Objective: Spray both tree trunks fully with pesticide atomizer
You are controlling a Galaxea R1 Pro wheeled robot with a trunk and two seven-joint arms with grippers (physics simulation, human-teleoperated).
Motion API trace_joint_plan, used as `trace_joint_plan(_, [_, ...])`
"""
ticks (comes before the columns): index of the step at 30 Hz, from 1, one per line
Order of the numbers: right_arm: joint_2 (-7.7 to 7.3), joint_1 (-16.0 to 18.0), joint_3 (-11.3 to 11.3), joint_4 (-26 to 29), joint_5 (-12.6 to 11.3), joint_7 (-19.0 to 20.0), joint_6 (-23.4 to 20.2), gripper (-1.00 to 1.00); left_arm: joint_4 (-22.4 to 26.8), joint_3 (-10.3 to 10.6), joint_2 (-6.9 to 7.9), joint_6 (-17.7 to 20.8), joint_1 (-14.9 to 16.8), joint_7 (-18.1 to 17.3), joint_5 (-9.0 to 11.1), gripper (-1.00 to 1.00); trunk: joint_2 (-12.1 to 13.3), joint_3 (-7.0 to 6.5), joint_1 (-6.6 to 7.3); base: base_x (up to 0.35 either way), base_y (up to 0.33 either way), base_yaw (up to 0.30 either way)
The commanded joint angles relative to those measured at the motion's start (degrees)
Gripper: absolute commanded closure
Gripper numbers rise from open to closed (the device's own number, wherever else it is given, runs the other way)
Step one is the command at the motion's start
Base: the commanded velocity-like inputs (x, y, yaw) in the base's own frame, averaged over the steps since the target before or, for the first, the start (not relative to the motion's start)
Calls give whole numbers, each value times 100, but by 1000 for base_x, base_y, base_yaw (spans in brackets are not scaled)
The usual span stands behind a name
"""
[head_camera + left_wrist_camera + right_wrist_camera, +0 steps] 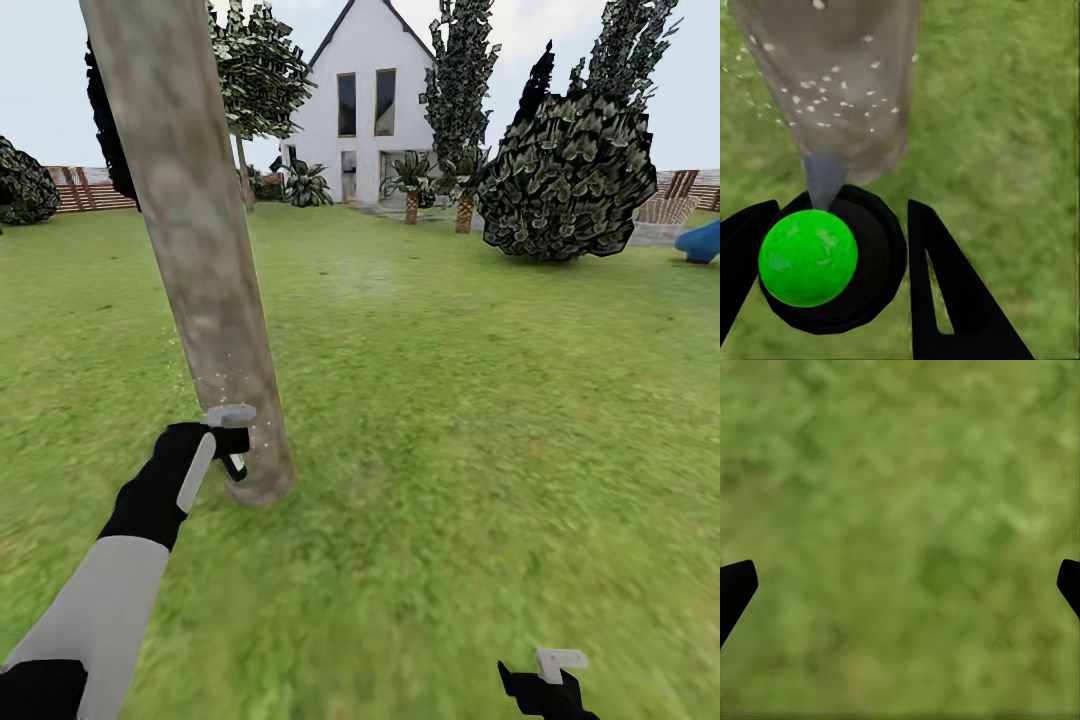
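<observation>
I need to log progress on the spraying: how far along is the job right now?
Done: the pesticide atomizer is off the grass, held in the left gripper. In hand: it points at the near tree trunk, where pale droplets speckle the lower bark. Left: the trunk's coverage looks partial, and the second tree is yet to do. The right gripper hangs open.
</observation>
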State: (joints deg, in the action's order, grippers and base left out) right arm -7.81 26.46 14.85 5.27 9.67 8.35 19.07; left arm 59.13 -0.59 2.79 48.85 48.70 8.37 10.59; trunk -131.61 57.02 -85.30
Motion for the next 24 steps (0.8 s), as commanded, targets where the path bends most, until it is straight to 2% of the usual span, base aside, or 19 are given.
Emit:
trace_joint_plan(1, [-1, 0, 0, 0, 0, 0, 0, -100, 130, -4, -9, 93, 30, 5, -35, 100, 0, 0, 0, 0, 0, 0])
trace_joint_plan(2, [-1, 0, 0, 0, 0, 1, 0, -100, 174, -23, 23, 147, 42, 6, -35, 100, 0, 0, 0, 0, 0, 0])
trace_joint_plan(4, [-1, 0, 0, 0, 0, 3, 0, -100, 218, -116, 246, 192, 65, 4, -41, 100, 0, 0, 0, 0, 0, 0])
trace_joint_plan(7, [0, 0, 0, -3, 0, 2, 0, -100, 230, -371, 625, 219, 78, -2, -23, 100, 0, 0, 0, 0, 0, 0])
trace_joint_plan(9, [1, 0, 0, -7, 0, 0, 0, -100, 290, -358, 525, 262, 84, -2, -24, 100, 0, 0, 0, 0, 0, 0])
trace_joint_plan(12, [0, 0, 0, -5, 0, 1, 0, -100, 546, -202, 143, 622, 104, 5, -55, 100, 0, 0, 0, 0, 0, 0])
trace_joint_plan(14, [1, 0, 0, -2, 0, 0, 0, -100, 701, -47, 103, 826, 325, 13, -35, 100, 0, 0, 0, 0, 0, 0])
trace_joint_plan(16, [0, 0, 0, -5, 0, 0, 0, -100, 733, -48, 165, 879, 378, 15, -45, 100, 0, 0, 0, 0, 0, 0])
trace_joint_plan(22, [2, 0, 0, -5, 0, 3, 0, -100, 671, -112, 926, 896, 500, 6, -62, 100, 0, 0, 0, 0, 0, 0])
trace_joint_plan(24, [1, 0, 0, -5, 0, 1, 0, -100, 658, -246, 1060, 898, 602, 4, -53, 100, 0, 0, 0, 0, 0, 0])
